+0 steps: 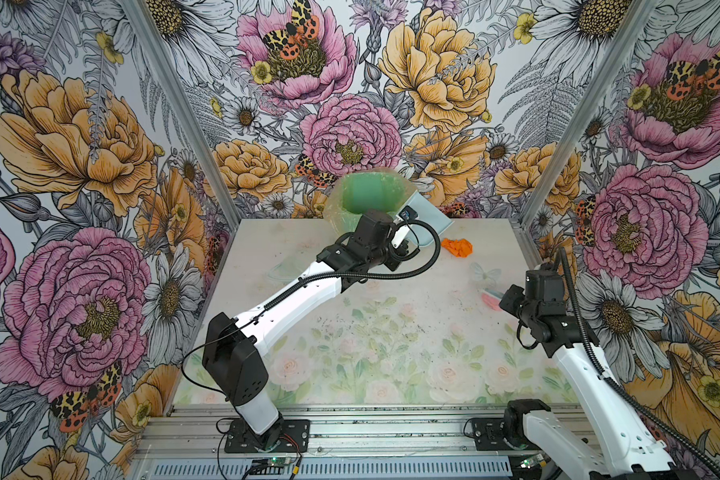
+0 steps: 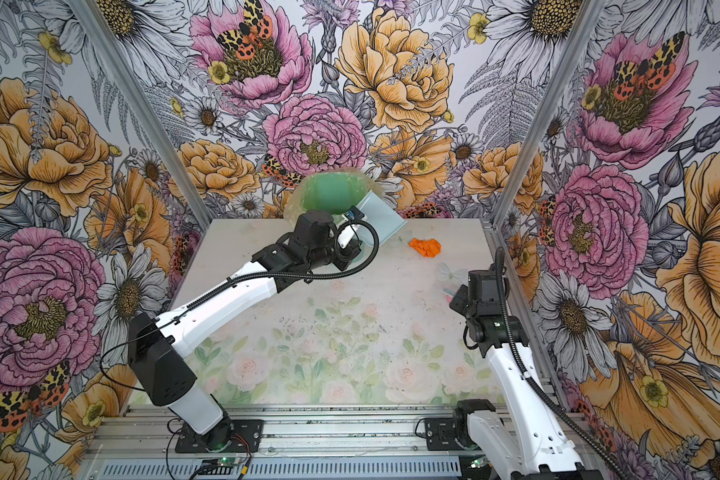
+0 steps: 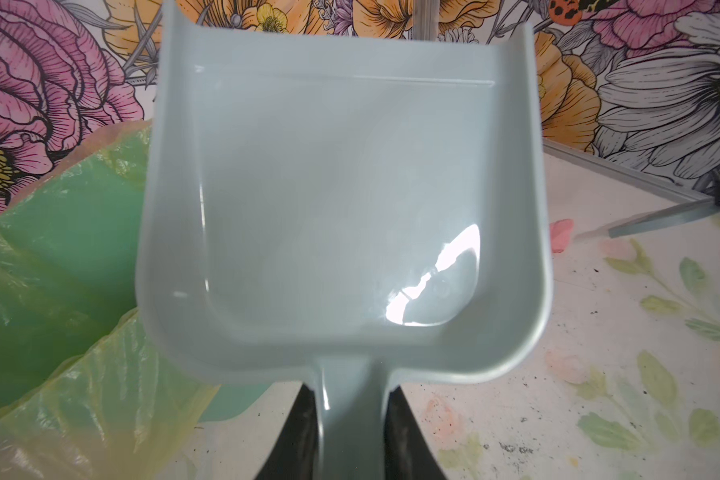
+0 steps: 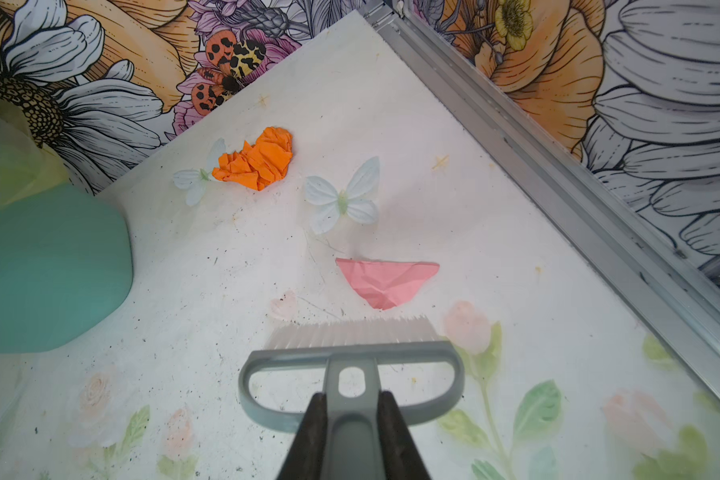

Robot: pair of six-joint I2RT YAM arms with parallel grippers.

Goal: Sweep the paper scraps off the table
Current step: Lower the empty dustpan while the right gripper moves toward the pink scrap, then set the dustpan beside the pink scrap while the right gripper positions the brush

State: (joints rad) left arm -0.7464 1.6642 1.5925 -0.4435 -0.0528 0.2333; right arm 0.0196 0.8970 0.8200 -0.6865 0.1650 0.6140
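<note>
A crumpled orange paper scrap [image 1: 457, 248] lies on the table [image 1: 391, 316], in the upper right of the tabletop in both top views and close to the far edge. A flatter, creased pink paper scrap [image 4: 385, 282] lies further down the right side, near the metal rail. It sits just beyond the white bristles of a grey-blue brush [image 4: 350, 353], and a thin gap separates the two. The right gripper [image 4: 352, 440] is clamped on the brush's handle, with its dark fingers pressed to either side. At upper centre, left of the orange scrap, the left gripper [image 3: 352, 440] grips the handle of a grey-blue dustpan [image 3: 341, 208]. The dustpan is tilted with its open mouth toward the back wall. It is just beside a green bin [image 1: 371, 195] lined with a translucent yellowish bag [image 3: 80, 395].
</note>
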